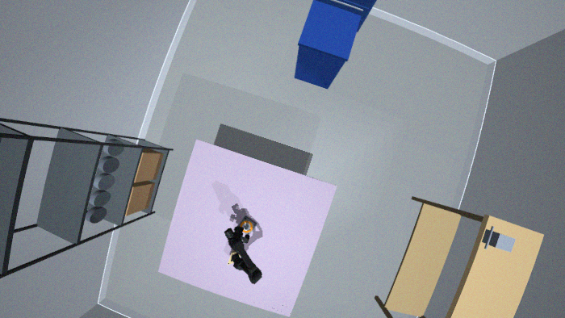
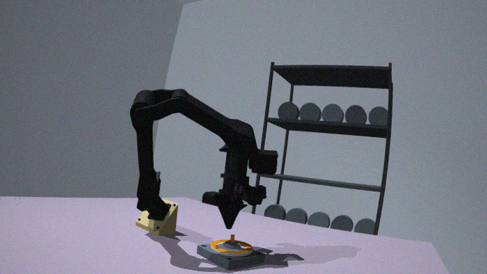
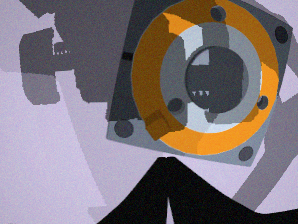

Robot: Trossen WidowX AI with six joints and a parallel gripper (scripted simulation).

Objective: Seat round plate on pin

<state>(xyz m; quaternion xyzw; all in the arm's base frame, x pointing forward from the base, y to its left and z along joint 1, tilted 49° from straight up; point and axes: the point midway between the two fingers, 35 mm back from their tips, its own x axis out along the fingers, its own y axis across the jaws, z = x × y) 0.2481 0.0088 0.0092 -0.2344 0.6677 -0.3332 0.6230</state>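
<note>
The round plate (image 1: 252, 229) (image 2: 215, 246) (image 3: 205, 145), with an orange ring, sits around the grey post (image 3: 222, 82) on the square dark base (image 2: 229, 264) (image 3: 116, 139). Its orange tab (image 2: 232, 238) (image 3: 158, 125) stands up from the rim; in the wrist view it is at the plate's lower left. The hole beside the tab (image 3: 175, 104) looks dark; I cannot make out the pin in it or elsewhere. Shadow crosses the plate, and its tilt is hard to judge. My gripper (image 2: 228, 227) (image 3: 166, 164) is shut and empty, pointing down just above the plate and tab, apparently not touching.
The base stands on the lilac table top (image 1: 282, 202) (image 2: 69, 236). The arm's tan mount (image 2: 170, 219) is on the same table, left of the base in the exterior view. A shelf rack (image 1: 101, 145) (image 2: 386, 156) and a blue cabinet (image 1: 328, 30) stand away from the table.
</note>
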